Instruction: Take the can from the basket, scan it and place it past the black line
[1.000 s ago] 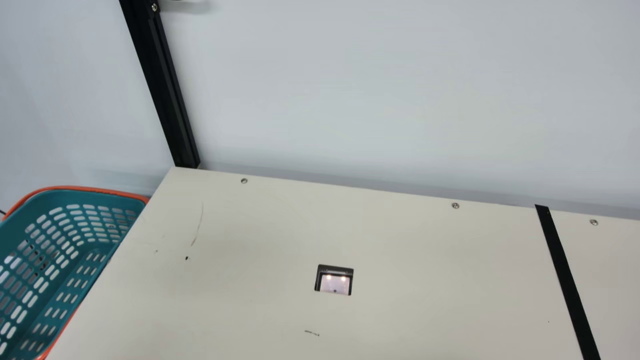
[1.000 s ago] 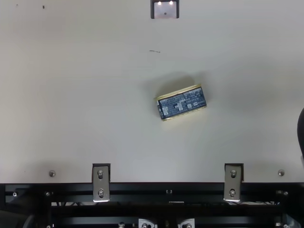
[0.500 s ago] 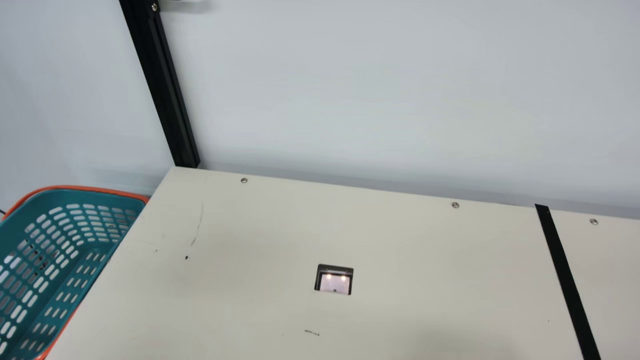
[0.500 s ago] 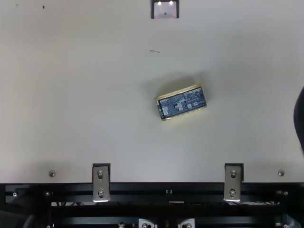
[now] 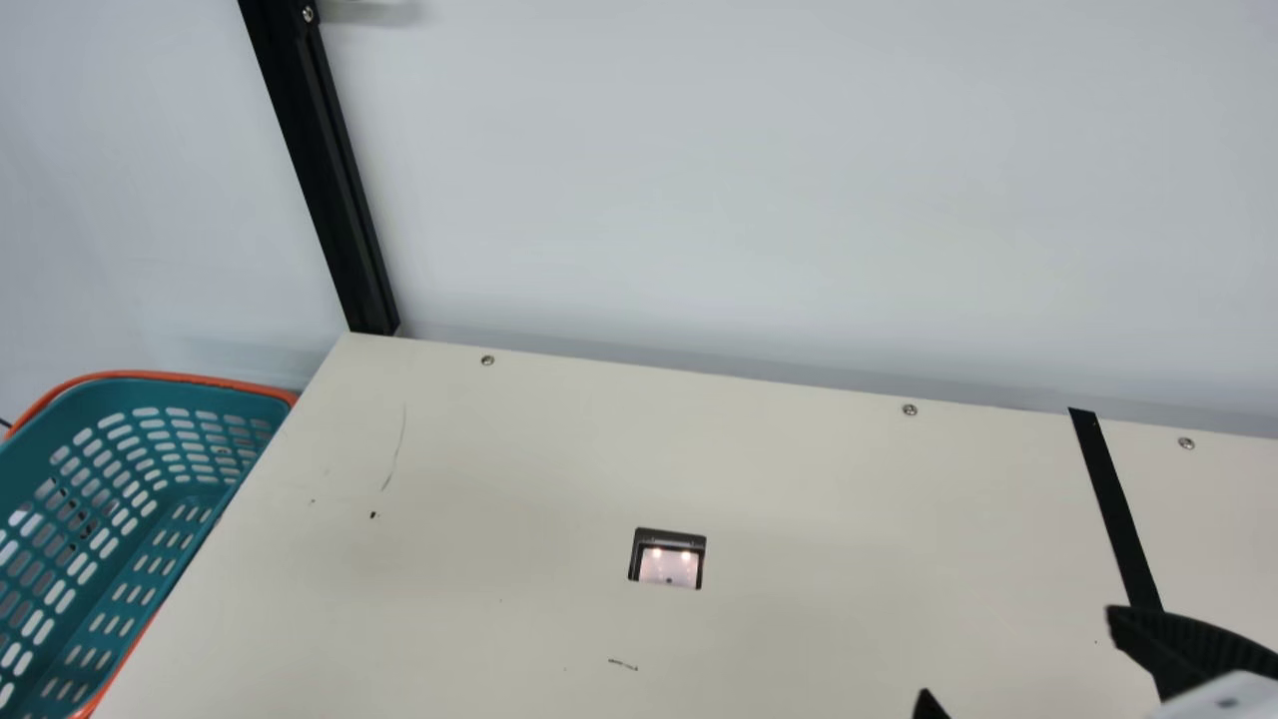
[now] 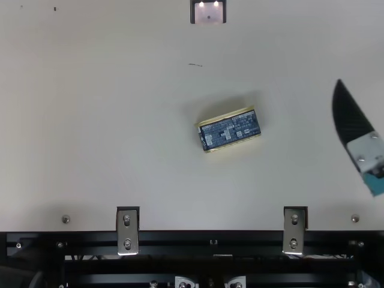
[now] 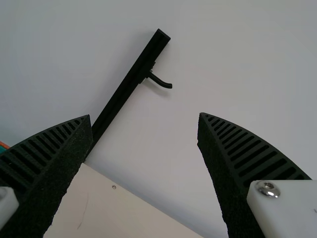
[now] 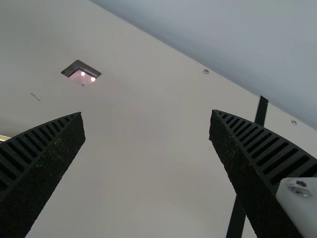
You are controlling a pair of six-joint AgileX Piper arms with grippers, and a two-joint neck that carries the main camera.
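Can (image 6: 229, 129), out of basket (image 5: 180, 378), lies on near side of scanner (image 6: 208, 13); scan and placing appear outstanding. Left tool (image 7: 144, 116), right tool (image 8: 147, 112): wide, empty.

Looks like a robotics lab or workshop bench, laid out checkout-style. Has a cream tabletop (image 5: 479, 599) below the right gripper (image 5: 1018, 651), with exposed screws (image 5: 910, 410) along the edge beyond it. Carries a lit scanner window (image 5: 669, 559), set into the surface left of that gripper, plus a black line (image 5: 1113, 499) running partly behind it in the main view. Includes a teal basket (image 5: 180, 391) beside the table, well to the same gripper's left. Shows a black frame rail (image 6: 180, 237) and bolted metal brackets (image 6: 127, 231) on its robot side. Puts a black post (image 7: 124, 91) and plain pale wall (image 7: 237, 59) ahead of the left gripper (image 7: 143, 116).
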